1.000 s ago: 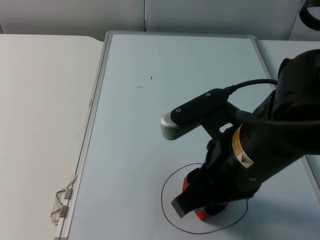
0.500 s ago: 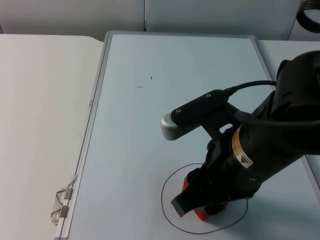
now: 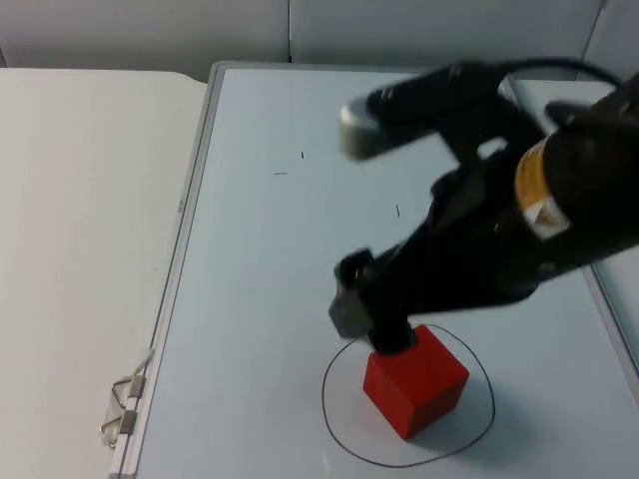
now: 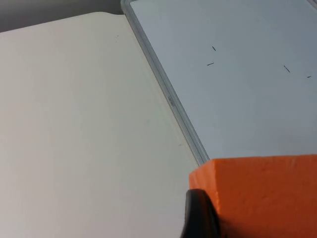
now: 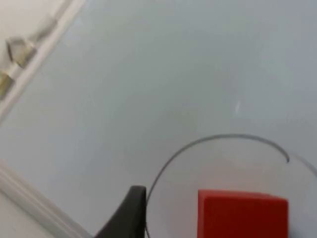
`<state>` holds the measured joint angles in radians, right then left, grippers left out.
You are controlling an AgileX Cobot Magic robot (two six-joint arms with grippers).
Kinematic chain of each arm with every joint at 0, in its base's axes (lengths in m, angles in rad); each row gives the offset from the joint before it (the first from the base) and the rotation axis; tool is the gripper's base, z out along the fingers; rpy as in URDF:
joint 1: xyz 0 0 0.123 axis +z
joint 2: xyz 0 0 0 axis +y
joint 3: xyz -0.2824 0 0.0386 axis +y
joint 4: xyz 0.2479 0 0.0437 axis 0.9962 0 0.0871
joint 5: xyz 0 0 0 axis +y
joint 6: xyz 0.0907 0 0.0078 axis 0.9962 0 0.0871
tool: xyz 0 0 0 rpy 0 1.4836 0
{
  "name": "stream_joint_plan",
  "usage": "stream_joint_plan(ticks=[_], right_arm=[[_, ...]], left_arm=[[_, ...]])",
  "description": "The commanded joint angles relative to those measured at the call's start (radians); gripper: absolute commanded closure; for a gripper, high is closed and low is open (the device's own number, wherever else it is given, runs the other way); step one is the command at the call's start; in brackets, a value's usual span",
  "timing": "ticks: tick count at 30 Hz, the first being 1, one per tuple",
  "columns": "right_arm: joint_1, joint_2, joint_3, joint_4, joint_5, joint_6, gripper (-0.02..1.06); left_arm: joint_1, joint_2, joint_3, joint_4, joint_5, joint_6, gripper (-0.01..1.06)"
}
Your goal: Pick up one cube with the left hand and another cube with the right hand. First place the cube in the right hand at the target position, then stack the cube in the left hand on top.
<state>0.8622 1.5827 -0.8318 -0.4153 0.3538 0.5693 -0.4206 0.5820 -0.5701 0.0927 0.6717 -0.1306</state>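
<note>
The right arm (image 3: 519, 239) is black and bulky, with a yellow-orange band carrying a triangular warning sticker (image 3: 540, 190). Its wrist carries a black bar ending in a rounded grey cap (image 3: 361, 130). The visible fingertips are matte black

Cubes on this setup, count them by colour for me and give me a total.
Red cube: 1, standing inside the drawn circle on the whiteboard, the right tool just above it.
Orange cube: 1, held in the left tool.
Total: 2 cubes.
</note>
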Motion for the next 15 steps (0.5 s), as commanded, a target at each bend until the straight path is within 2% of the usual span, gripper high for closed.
stream_joint_plan(ticks=[1, 2, 5, 7, 8, 12, 13, 15], right_arm=[[-0.004, -0.161, 0.001, -0.007, 0.009, -0.022, 0.0], [-0.004, -0.161, 0.001, -0.007, 0.009, -0.022, 0.0], [-0.004, -0.419, 0.001, -0.007, 0.051, -0.059, 0.0], [-0.004, -0.459, 0.001, -0.007, 0.057, -0.066, 0.0], [-0.004, -0.574, 0.001, -0.007, 0.07, -0.104, 0.0], [-0.004, -0.821, 0.001, -0.007, 0.168, -0.188, 0.0], [-0.004, -0.821, 0.001, -0.007, 0.168, -0.188, 0.0], [-0.004, -0.899, 0.001, -0.007, 0.248, -0.231, 0.0]], left_arm=[[-0.006, -0.005, 0.006, 0.001, -0.014, -0.003, 0.82], [-0.006, -0.005, 0.006, 0.001, -0.014, -0.003, 0.82], [-0.006, -0.005, 0.006, 0.001, -0.012, 0.001, 0.82], [-0.006, -0.005, 0.006, -0.003, -0.012, 0.001, 0.82], [-0.006, -0.005, 0.006, -0.005, -0.012, 0.001, 0.82], [-0.006, -0.002, 0.006, -0.011, -0.012, 0.001, 0.82], [-0.006, -0.002, 0.006, -0.011, -0.012, 0.001, 0.82], [-0.006, 0.008, 0.006, -0.016, -0.012, 0.001, 0.82]])
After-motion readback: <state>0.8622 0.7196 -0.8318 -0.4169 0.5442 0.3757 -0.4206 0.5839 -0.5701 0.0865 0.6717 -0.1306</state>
